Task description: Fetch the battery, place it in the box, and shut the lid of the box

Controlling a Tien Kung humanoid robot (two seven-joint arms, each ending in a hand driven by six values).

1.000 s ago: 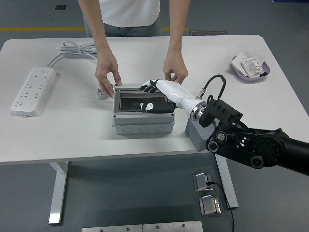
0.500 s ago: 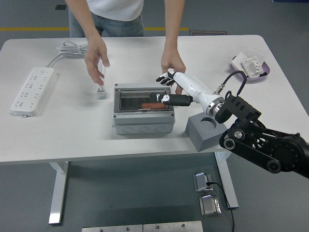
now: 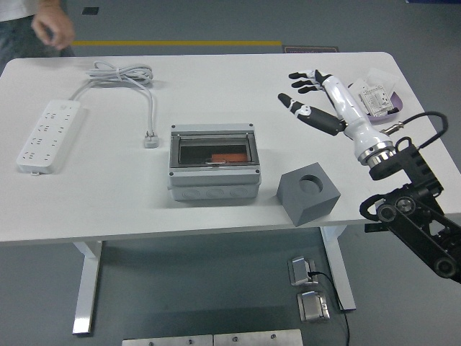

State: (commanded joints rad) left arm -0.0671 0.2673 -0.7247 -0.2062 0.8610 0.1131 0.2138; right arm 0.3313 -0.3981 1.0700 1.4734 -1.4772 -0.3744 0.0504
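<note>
Our white right hand (image 3: 311, 94) hovers open, empty; the rigid grey plastic box (image 3: 214, 163), lid shut, holds the small orange battery (image 3: 226, 157).

Box (image 3: 213, 164) mid-table, battery (image 3: 225, 157) inside under shut lid (image 3: 214, 150). Block (image 3: 308, 194) right of box near front edge. Power strip (image 3: 45, 135) far left; plug (image 3: 150, 139) left of box; tray (image 3: 380, 103) far right.
</note>
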